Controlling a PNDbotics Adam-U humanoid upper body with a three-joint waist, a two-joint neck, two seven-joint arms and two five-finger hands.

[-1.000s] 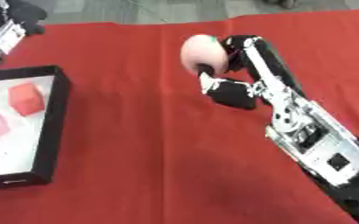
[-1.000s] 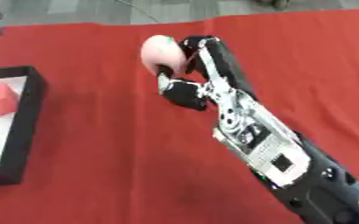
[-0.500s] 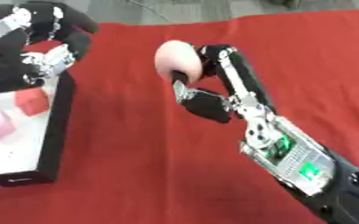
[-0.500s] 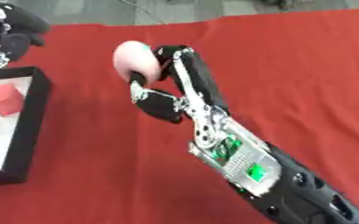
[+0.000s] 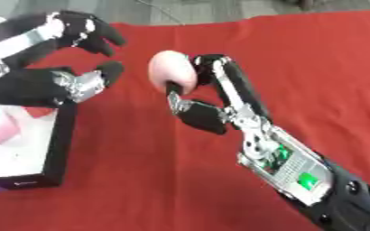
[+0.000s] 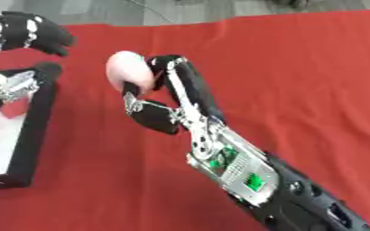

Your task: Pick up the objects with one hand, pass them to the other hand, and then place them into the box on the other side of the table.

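One pink ball (image 5: 172, 71), one box (image 5: 55, 149), two robot hands (image 5: 200, 115)

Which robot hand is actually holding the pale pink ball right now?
The right robot hand: its fingers and thumb curl round the pale pink ball. The left robot hand is open beside it, holding nothing, above the box.

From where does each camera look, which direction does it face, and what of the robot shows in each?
Left eye view: in the head, facing down at the red table; right hand grips a pale ball, left hand open beside the box.
Right eye view: beside it, same direction, both hands.
Shared: the ball, hands, box.
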